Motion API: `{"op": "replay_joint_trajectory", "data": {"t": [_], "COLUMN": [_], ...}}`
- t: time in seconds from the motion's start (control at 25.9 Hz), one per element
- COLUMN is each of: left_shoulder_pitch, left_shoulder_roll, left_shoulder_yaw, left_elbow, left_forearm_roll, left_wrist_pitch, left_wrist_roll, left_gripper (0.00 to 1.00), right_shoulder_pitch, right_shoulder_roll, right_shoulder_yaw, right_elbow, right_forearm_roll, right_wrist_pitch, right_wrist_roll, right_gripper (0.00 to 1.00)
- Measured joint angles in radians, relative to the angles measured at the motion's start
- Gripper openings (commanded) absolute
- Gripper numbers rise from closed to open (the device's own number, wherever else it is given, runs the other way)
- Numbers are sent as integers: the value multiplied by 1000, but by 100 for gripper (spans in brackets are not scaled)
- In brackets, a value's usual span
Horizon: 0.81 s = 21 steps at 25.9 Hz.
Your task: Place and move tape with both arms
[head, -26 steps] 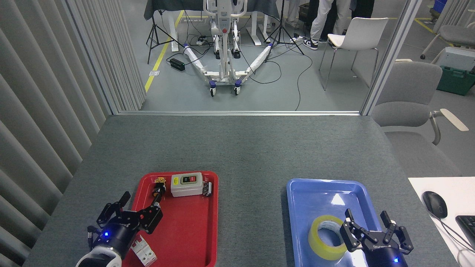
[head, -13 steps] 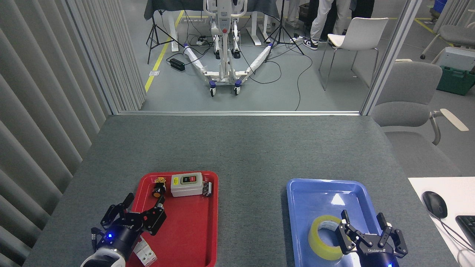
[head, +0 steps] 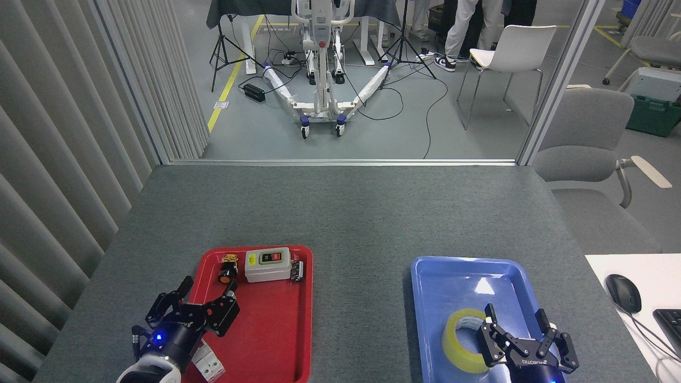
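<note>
On blue tray (head: 425, 298): tape (head: 464, 340) lying flat, near end, unmoved.
Right gripper (head: 515, 318): jaws wide, empty; slid left and nearer since a second ago, left finger now overlapping roll's rim.
Left gripper (head: 205, 295): spread, empty, over red tray (head: 287, 340); barely shifted.

Two trays sat on the grey table (head: 346, 213): one red tray (head: 276, 340), one blue tray (head: 452, 276). One tape (head: 462, 340) lay in the blue tray. The red tray carried one switch box (head: 267, 264). Beyond the table stood three chairs (head: 580, 138).
</note>
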Motion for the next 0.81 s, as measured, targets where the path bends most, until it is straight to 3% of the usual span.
{"op": "replay_joint_trajectory", "data": {"t": [0.81], "left_shoulder_pitch": [-11], "left_shoulder_roll": [-11], "left_shoulder_yaw": [-2], "left_elbow": [-5], "left_forearm_roll": [-1], "left_wrist_pitch": [-4], "left_wrist_roll": [0], "left_gripper": [99], "right_shoulder_pitch": [0], "right_shoulder_roll": [1], "right_shoulder_yaw": [4], "right_elbow": [-1], "right_forearm_roll": [0], "right_wrist_pitch": [-8], "right_wrist_roll": [8], "right_gripper": [100]}}
